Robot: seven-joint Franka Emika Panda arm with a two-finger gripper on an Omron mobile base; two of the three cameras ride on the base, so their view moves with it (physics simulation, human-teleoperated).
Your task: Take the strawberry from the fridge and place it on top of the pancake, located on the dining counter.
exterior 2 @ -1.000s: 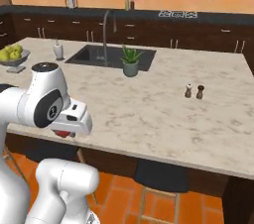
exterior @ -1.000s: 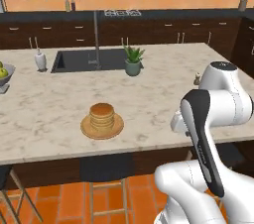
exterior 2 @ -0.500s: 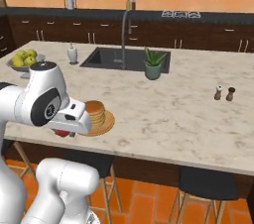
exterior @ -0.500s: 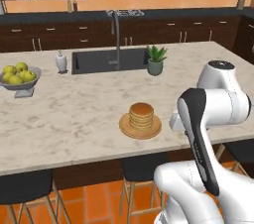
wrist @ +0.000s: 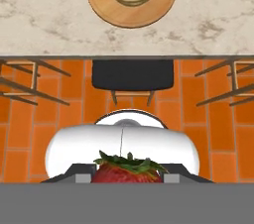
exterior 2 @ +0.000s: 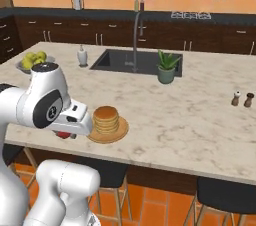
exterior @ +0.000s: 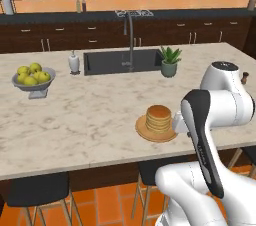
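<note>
Strawberry sat clamped btwn the gripper jaws, green leaves up, held off the near edge of the dining counter, over orange floor tiles w/ a black stool below. Pancake stack lay on a round wooden plate just beyond, nr the counter's edge. Sink, potted plant & fruit bowl stood farther back.

No readable text, label or number shows anywhere.
</note>
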